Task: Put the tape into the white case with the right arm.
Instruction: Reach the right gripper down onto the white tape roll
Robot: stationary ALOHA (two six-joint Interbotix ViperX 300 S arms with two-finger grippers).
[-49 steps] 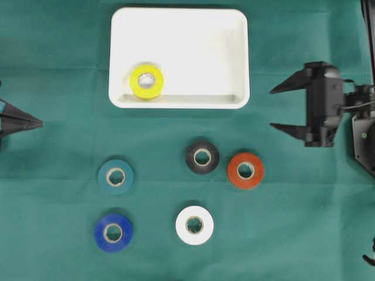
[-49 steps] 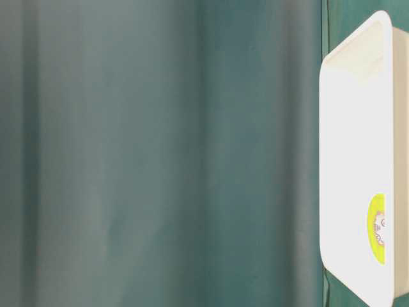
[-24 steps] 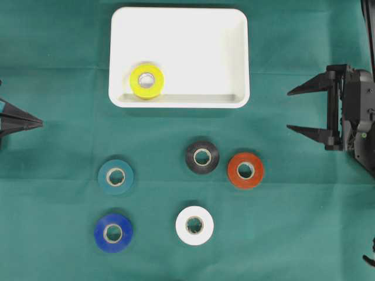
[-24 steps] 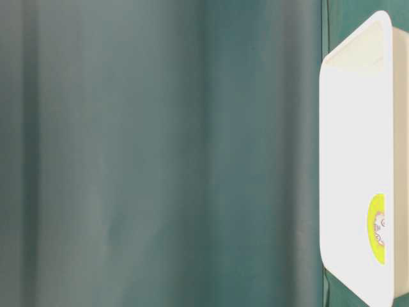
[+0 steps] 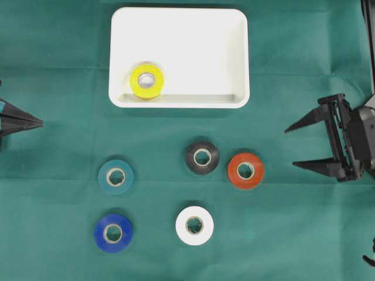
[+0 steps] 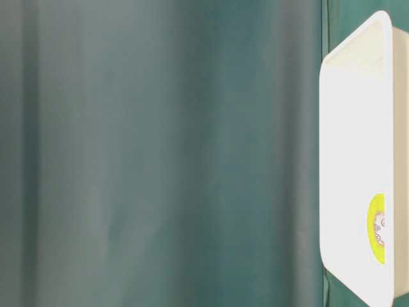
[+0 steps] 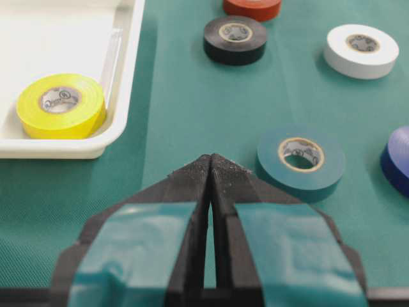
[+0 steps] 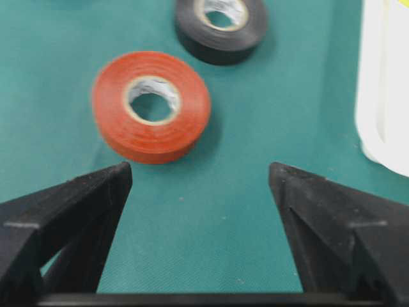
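Teal-marked left gripper [image 7: 210, 167] sits pressed together at the left edge, unmoved; the white case [image 5: 234, 23] holds only the yellow tape [image 5: 146, 81]. Red tape [image 5: 245, 170] lies on the green cloth. Further right, the empty right gripper [image 5: 296, 146], spread wide, has swung from case level down toward it, probably lining up the next pick

From table level I get little — the shallow white plastic case [image 6: 358, 160] is cut by the right edge, and of the yellow tape roll [image 6: 377, 228] inside it I see only a sliver. Beside the case in my left wrist view, the orange-red tape roll [image 7: 252, 7] is clipped at the top. My right wrist picture is blurred — the case [image 8: 386, 83] runs off its right edge.
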